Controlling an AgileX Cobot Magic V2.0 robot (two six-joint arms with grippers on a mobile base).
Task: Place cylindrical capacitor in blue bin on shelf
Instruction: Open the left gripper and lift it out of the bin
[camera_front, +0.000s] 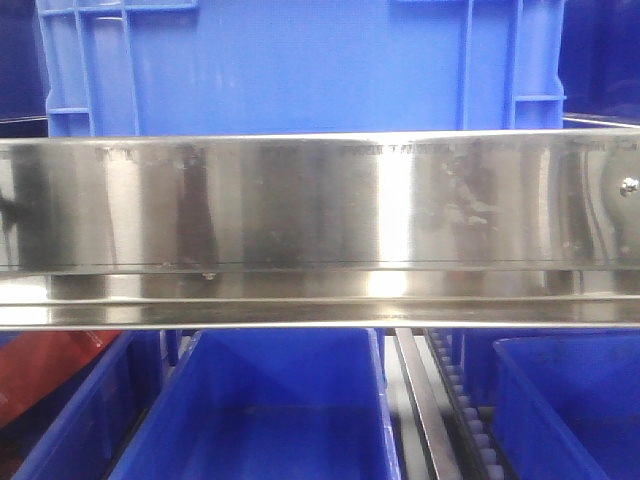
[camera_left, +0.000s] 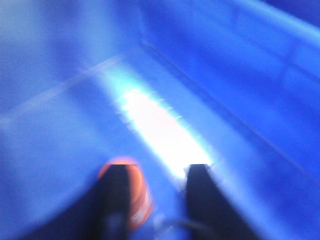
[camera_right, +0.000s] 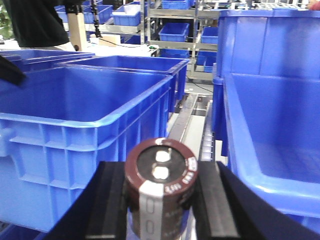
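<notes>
The cylindrical capacitor (camera_right: 161, 185) is dark brown with a pale grey stripe and two silvery terminals on its top. My right gripper (camera_right: 161, 170) is shut on it, one black finger on each side. It is held between a blue bin (camera_right: 85, 100) on the left and another blue bin (camera_right: 270, 125) on the right. The shelf's shiny steel rail (camera_front: 320, 220) crosses the front view, where neither gripper shows. My left gripper (camera_left: 159, 172) is open inside a blue bin (camera_left: 225, 75). An orange object (camera_left: 140, 192) lies by its left finger. That view is blurred.
A large blue bin (camera_front: 300, 70) stands above the rail, and several blue bins (camera_front: 270, 410) sit below it. A roller track (camera_front: 465, 410) runs between the lower bins and also shows in the right wrist view (camera_right: 206, 135). More shelves with blue bins stand far behind.
</notes>
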